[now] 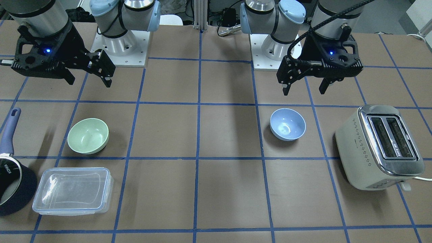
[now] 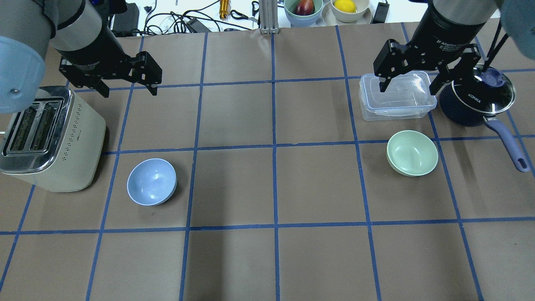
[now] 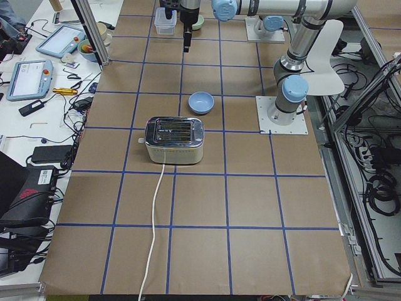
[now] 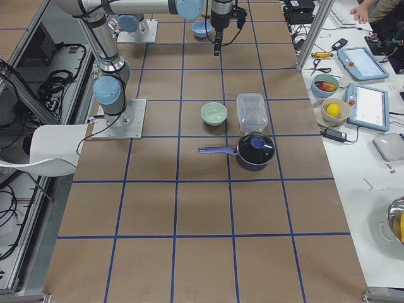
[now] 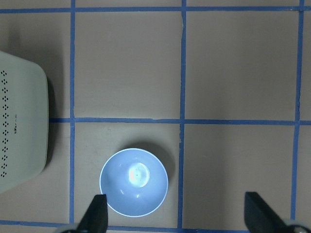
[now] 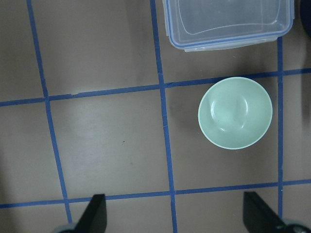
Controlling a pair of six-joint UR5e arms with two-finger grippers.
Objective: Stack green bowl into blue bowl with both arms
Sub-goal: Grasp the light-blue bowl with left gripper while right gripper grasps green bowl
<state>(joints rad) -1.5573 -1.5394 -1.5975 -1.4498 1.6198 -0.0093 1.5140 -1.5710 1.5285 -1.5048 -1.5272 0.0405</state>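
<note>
front-facing view: green bowl [image 1: 88, 136] upright and empty on the table [image 1: 222, 135], toward 9 o'clock. blue bowl [image 1: 288, 124] upright and empty toward 3 o'clock, well apart from it. at 10 o'clock, right gripper [image 1: 89, 82] above the table, fingers spread, holding nothing. at 2 o'clock, left gripper [image 1: 304, 90] likewise spread and empty, not touching the blue bowl. toaster [image 1: 378, 148] at 4 o'clock, near the blue bowl. clear lidded container [image 1: 72, 191] at 8 o'clock, near the green bowl. navy saucepan [image 1: 13, 182] at the view's left edge, just beside the container.

overhead view: blue bowl at 8 o'clock, near the toaster. green bowl at 3 o'clock, near container and saucepan. both grippers spread, apart from both bowls.

left side view: blue bowl just beyond the toaster. green bowl far off at 12 o'clock, partly hidden.

right side view: green bowl near centre, just beside the container. blue bowl far off at 12 o'clock.

left wrist view: blue bowl at 7 o'clock, toaster at 9 o'clock, fingertips spread at the bottom edge.

right wrist view: green bowl at 3 o'clock, container at 1 o'clock, fingertips spread at the bottom edge.
</note>
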